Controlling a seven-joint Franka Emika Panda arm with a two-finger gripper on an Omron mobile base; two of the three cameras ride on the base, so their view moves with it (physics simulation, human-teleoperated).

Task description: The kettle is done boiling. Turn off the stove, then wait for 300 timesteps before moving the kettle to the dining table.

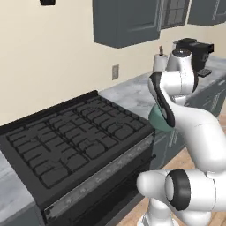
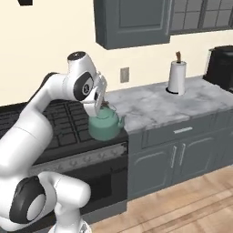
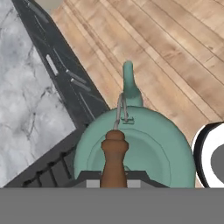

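Over the front edge of the stove [image 2: 59, 123], by its right corner, your claw [image 2: 99, 105] is clamped on the brown wooden grip of the kettle's handle. You can see the green kettle hanging in the air below the claw, lifted off the black grates. Its spout points right, toward the grey marble worktop [image 2: 159, 105]. From the hand camera you look straight down on the kettle's [image 3: 144, 148] brown handle grip and round lid, with the wood floor [image 3: 175, 57] under it. From the left camera the white arm hides most of the kettle [image 1: 156, 119]. A paper towel roll [image 2: 176, 76] stands far back on the worktop, well apart from the kettle.
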